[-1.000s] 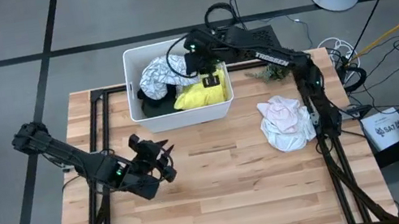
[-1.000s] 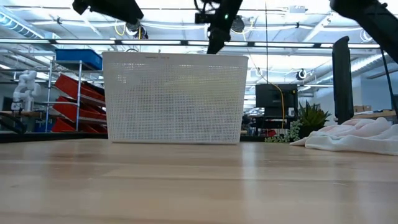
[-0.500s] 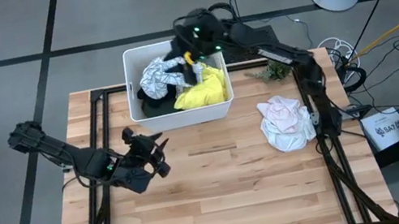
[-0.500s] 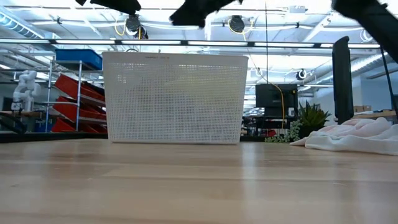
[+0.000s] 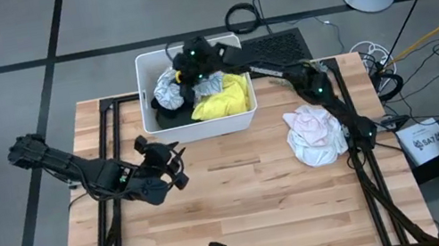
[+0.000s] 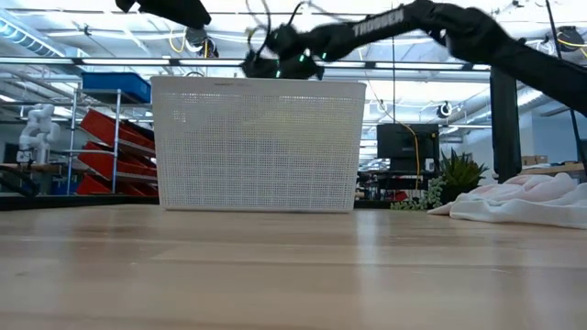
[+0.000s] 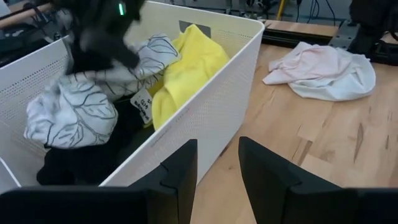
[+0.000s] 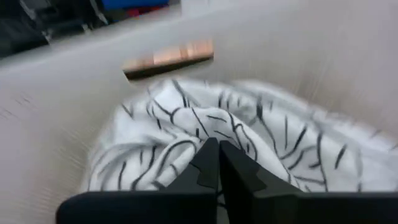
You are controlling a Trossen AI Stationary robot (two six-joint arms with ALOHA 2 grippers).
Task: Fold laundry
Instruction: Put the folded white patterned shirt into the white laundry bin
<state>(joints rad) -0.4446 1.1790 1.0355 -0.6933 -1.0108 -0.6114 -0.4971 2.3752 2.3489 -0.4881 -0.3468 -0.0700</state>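
Laundry sits heaped in the white bin (image 5: 202, 128) at the table's (image 5: 245, 218) far edge: yellow garment (image 5: 220, 100), patterned white garment (image 5: 169, 85), black one beneath. My right claw (image 8: 217, 163) hangs over the patterned cloth, fingers together on nothing; it may skid off without a pinch. My left claw (image 7: 216, 163) waits beside the bin, fingers apart.

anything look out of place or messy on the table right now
Only the pale pink and white garment, crumpled in a loose heap on the wooden table near the right arm's base, not folded. The other clothes sit jumbled inside the white bin. Nothing looks spilled or damaged.
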